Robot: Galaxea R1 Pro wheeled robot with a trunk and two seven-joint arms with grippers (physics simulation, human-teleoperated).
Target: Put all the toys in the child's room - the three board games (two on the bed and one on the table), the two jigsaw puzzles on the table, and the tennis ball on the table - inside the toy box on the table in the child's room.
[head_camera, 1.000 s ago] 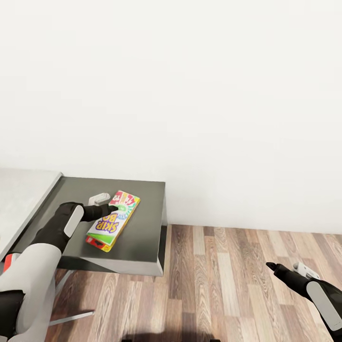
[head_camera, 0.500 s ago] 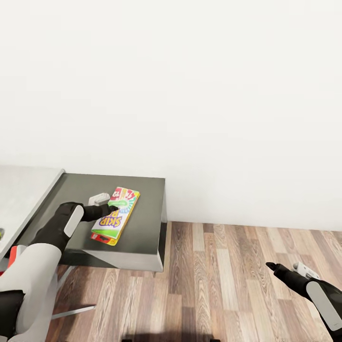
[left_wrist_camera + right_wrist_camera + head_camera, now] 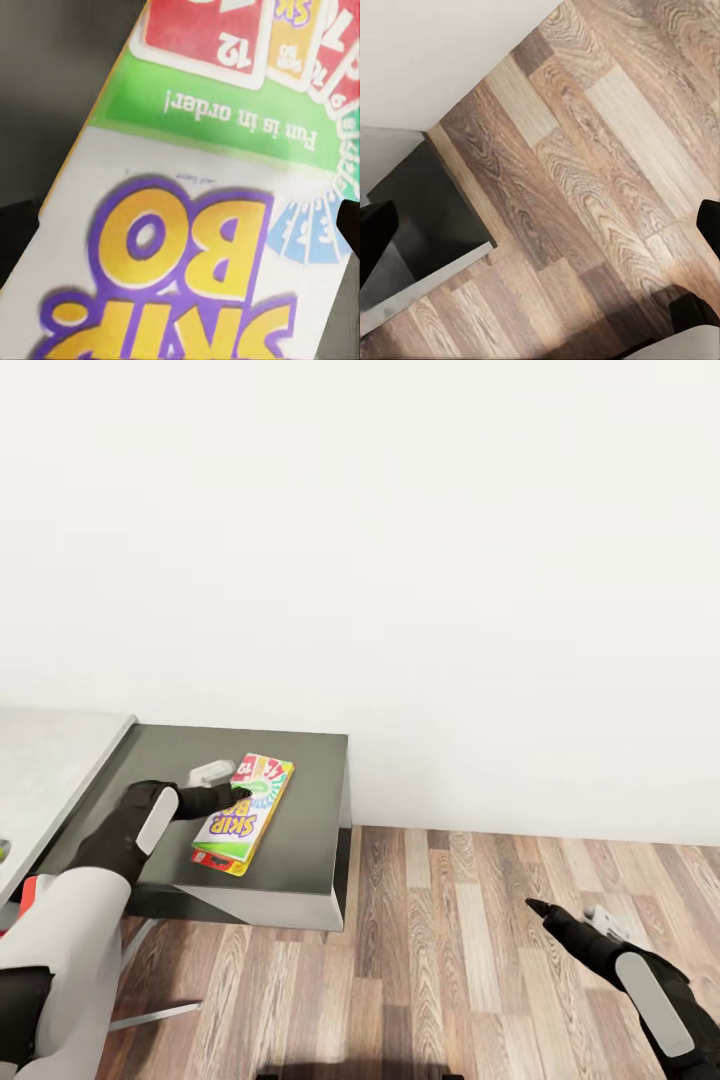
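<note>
Left gripper (image 3: 237, 785) over the board game (image 3: 243, 813), lower left of frame!
Fingers spread, gripping nothing; right gripper (image 3: 565, 918) idle, wide apart; game not yet boxed.

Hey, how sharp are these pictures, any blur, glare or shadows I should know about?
Head view: even, flat light, no glare; the wall is featureless white, the dark cabinet sharp. Left wrist view: the board game is very close, its print soft and blurred. Right wrist view: crisp wood floor, with a dark shadow at one corner.
</note>
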